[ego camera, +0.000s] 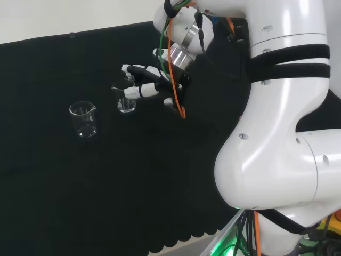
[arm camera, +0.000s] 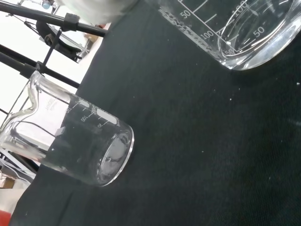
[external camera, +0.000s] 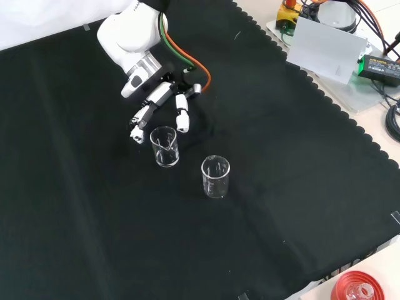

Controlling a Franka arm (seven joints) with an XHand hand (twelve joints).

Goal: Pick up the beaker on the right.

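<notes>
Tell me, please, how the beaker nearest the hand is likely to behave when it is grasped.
The beaker looks like clear, smooth glass, so it is probably rigid, slippery and breakable. It appears empty, so likely light. It stands upright on cloth, taller than wide, so a sideways nudge from the hand could tip it toward the other beaker.

Two beakers: near beaker (external camera: 215, 177) and far beaker (external camera: 165, 146), both clear glass, smooth and glossy, with white printed scale marks. Table (external camera: 94, 237) covered in black cloth, matt, flecked with pale lint, scalloped at the edge. Hand (external camera: 164, 100): glossy white and black plastic shells. Arm (ego camera: 282, 106): smooth glossy white casing.
</notes>
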